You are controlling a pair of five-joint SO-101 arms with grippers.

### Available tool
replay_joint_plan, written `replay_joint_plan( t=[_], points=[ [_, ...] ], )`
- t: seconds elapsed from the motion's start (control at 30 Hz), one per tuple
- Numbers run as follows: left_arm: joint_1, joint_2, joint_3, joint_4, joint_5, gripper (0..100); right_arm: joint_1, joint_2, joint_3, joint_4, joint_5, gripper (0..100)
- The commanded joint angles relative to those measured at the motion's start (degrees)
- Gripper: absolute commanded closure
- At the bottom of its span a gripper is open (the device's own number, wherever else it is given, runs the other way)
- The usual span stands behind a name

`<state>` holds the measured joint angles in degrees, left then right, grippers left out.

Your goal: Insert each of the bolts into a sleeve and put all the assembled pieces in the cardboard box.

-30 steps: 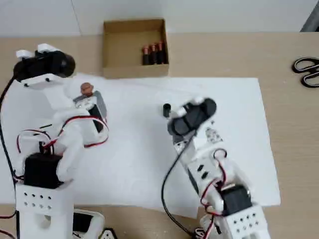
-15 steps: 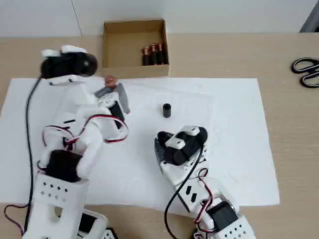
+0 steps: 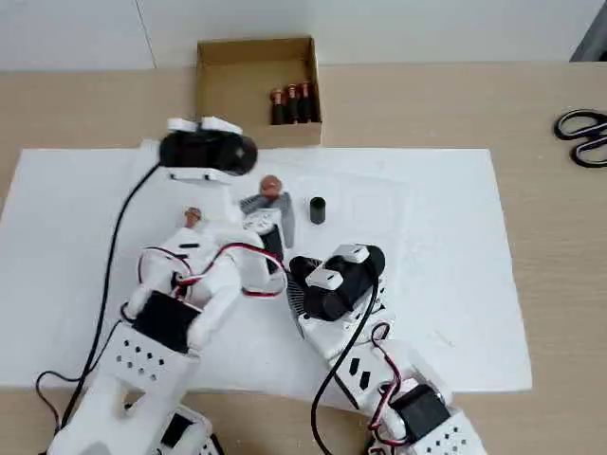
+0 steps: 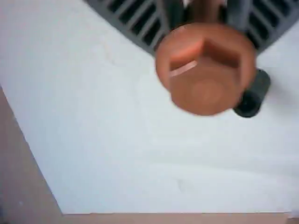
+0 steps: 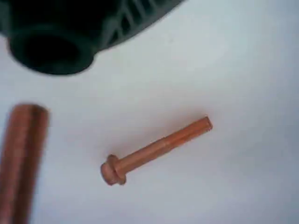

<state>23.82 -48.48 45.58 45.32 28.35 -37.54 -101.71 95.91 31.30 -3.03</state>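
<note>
My left gripper (image 3: 270, 210) is shut on a copper bolt (image 3: 270, 186) held head up over the white paper, just left of a black sleeve (image 3: 317, 209) standing on the sheet. The left wrist view shows the bolt's hex head (image 4: 205, 70) close up, gripper (image 4: 205, 11) around its shaft, with the sleeve (image 4: 252, 98) behind it. My right gripper (image 5: 70, 28) is shut on another black sleeve (image 5: 46, 51), bore facing outward. Beyond it a loose bolt (image 5: 154, 149) lies flat on the paper. A bolt head (image 3: 193, 216) peeks out beside the left arm.
The cardboard box (image 3: 213, 95) at the back holds three assembled pieces (image 3: 292, 102). Scissors (image 3: 583, 133) lie at the far right on the wood. The right arm's wrist (image 3: 332, 280) sits mid-sheet. A copper shaft (image 5: 23, 163) crosses the right wrist view's edge.
The left arm has swung right across the paper with the bolt, ending beside the standing sleeve. The right arm has drawn back from that sleeve toward its base.
</note>
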Motion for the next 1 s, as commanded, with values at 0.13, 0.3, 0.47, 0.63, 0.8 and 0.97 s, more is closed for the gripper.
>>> replay_joint_plan(
  t=[0.13,0.3,0.47,0.63,0.8,0.97],
  points=[
    [2.29,-1.67,-0.84,0.62,0.09,99,-0.13,-0.66,0.26,-1.71,-0.62,99.5],
    [2.29,-1.67,-0.84,0.62,0.09,99,-0.04,-0.66,0.26,-1.63,-0.62,99.5],
    [2.29,-1.67,-1.27,2.2,0.09,99,0.04,-0.66,0.26,-1.63,-0.62,99.5],
    [2.37,-1.67,-4.18,6.42,0.09,99,0.04,-0.66,0.26,-1.63,-0.62,99.5],
    [3.08,-1.67,-4.26,7.03,0.09,99,0.04,-0.66,0.26,-1.63,-0.62,99.5],
    [5.01,-1.67,-4.7,6.77,0.09,99,0.04,-0.66,0.26,-1.63,-0.62,99.5]
  ],
)
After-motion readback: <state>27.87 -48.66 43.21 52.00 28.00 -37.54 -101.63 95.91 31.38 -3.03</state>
